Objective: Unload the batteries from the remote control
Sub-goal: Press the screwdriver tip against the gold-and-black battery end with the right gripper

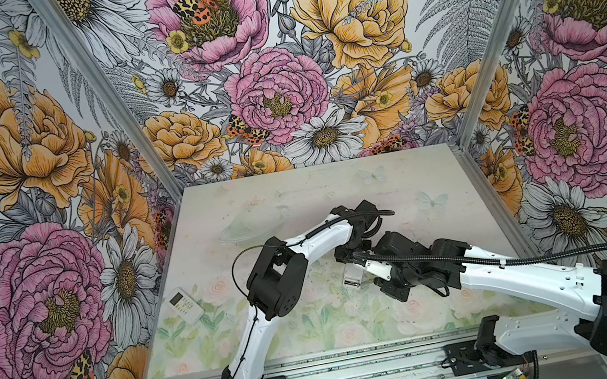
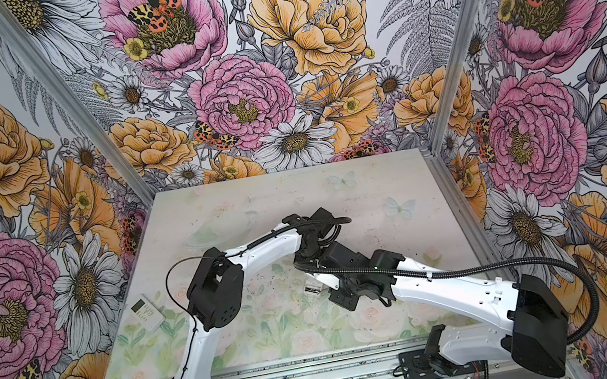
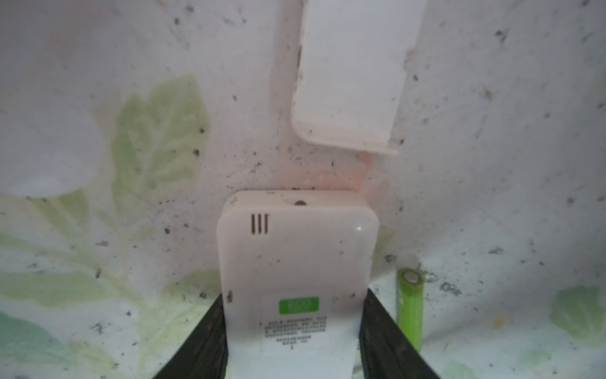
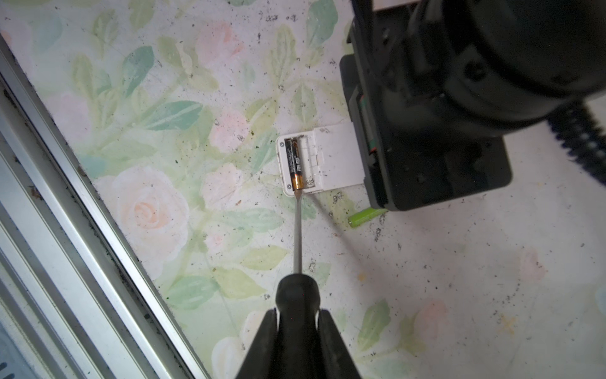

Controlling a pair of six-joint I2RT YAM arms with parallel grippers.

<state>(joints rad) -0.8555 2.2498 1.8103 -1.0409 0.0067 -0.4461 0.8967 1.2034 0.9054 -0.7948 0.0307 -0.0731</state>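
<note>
Remotes: two. Held remote grasped by left pincer; spare remote at its 9 o'clock on tabletop. Batteries: two. Black battery seated inside; green battery loose beside. Right pincer clenched on one screwdriver.

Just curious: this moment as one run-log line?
left hand: grips remote | right hand: grips screwdriver, tip at black battery | green battery: on table

Left arm: elbow raised, forearm angled right toward the middle, wrist bent down.
Left claw: jaws half apart, clamped on both sides of the remote control.
Right arm: stretched low, leaning left to the middle.
Right claw: pinched tight on the screwdriver handle.
</note>
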